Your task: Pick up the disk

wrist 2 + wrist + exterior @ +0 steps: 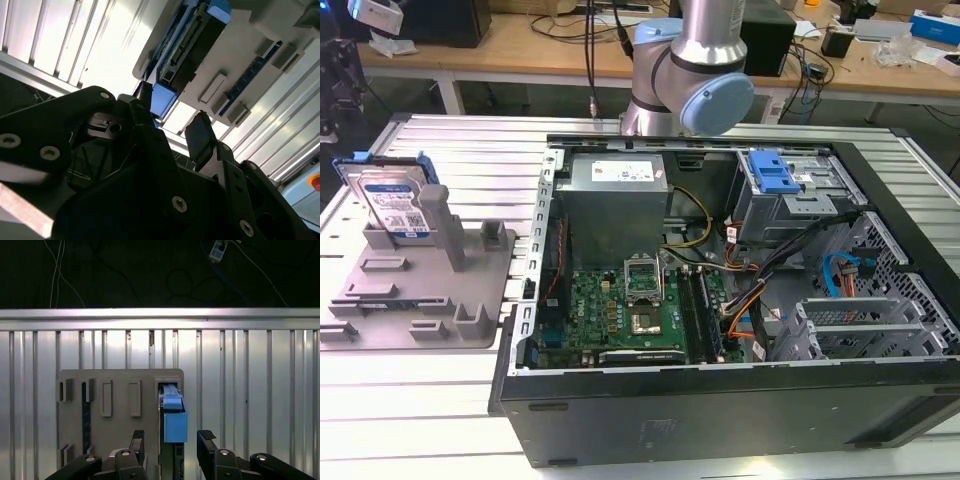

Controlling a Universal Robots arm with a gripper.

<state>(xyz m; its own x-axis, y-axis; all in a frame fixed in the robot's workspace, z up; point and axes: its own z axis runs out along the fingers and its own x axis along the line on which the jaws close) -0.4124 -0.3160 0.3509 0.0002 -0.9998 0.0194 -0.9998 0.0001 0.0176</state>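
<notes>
Disk [392, 200] stands on edge in a slot of the grey holder tray [420, 310] at the exterior view's left, on the slatted counter [450, 140]. In the first wrist view the gripper [171, 436] faces its blue-railed thin edge with jaws spread. The edge lines up with the gap, its long axis runs across the closing direction, and both pads look clear of the faces. Label is white and blue; its print is too small to read.
</notes>
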